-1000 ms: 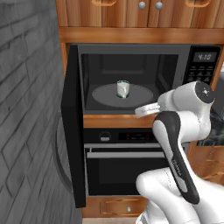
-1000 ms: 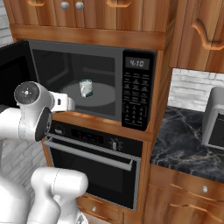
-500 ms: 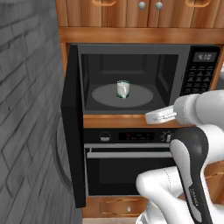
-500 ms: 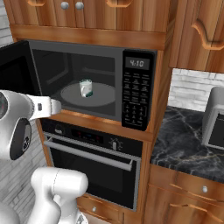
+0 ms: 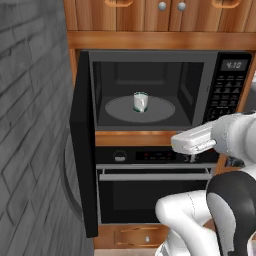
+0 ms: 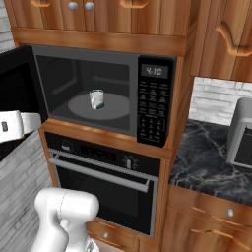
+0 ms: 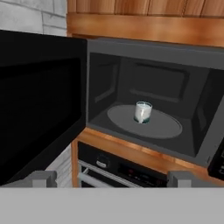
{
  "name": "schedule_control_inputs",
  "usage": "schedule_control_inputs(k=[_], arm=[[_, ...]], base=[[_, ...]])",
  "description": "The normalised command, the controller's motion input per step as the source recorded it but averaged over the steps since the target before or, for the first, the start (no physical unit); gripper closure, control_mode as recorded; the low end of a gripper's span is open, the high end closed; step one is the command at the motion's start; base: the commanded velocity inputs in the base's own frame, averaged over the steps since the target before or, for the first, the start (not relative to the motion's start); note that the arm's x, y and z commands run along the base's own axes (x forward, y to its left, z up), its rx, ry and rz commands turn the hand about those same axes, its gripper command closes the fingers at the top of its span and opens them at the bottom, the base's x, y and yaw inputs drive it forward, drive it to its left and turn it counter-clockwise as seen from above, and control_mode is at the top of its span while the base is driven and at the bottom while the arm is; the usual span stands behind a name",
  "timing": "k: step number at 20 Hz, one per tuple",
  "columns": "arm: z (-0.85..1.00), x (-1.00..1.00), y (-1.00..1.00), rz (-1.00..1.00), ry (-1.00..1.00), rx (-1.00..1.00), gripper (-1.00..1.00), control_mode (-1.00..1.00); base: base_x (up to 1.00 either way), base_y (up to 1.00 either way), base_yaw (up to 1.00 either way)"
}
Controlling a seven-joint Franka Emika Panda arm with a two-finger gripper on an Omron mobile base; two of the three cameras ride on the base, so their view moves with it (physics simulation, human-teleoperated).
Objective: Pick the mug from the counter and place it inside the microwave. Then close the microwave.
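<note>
The white mug [image 5: 140, 101] [image 6: 96, 99] [image 7: 143, 112] with a teal rim stands upright on the round grey turntable [image 5: 165, 108] inside the black microwave [image 5: 227, 90] [image 6: 155, 106]. Nothing touches the mug. The microwave door [image 5: 82, 145] [image 7: 39, 105] hangs wide open to the left. My gripper [image 7: 112, 179] is open and empty, out in front of the microwave opening and a little below it, well back from the mug. The white hand [image 5: 195, 141] [image 6: 17, 125] hovers level with the wooden shelf under the microwave. The black marble counter [image 6: 206, 167] lies to the right.
A black wall oven [image 5: 150, 185] [image 6: 106, 172] with a long bar handle sits directly under the microwave. A grey brick wall [image 5: 30, 150] stands close behind the open door. A silver toaster oven [image 6: 241, 133] stands on the counter. Wooden cabinets [image 6: 98, 19] hang above.
The hand has drawn back from the microwave opening and dropped lower, drifting right in the left base view and left in the right base view. The mug has stayed on the turntable.
</note>
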Motion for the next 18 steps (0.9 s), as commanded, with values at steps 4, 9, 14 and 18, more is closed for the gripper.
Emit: schedule_control_inputs(k=[4,9,14,18], arm=[[0.00,-0.64,0.00,-0.08,-0.21,0.00,-1.00,-1.00],[0.00,-0.55,0.08,-0.05,-0.06,0.00,-1.00,-1.00],[0.00,-0.46,0.17,0.09,-0.07,0.04,-1.00,-1.00],[0.00,-0.40,0.18,0.08,-0.06,0.01,-1.00,-1.00]], base=[[0.00,0.00,0.00],[0.00,0.00,0.00],[0.00,0.00,0.00],[0.00,0.00,0.00]])
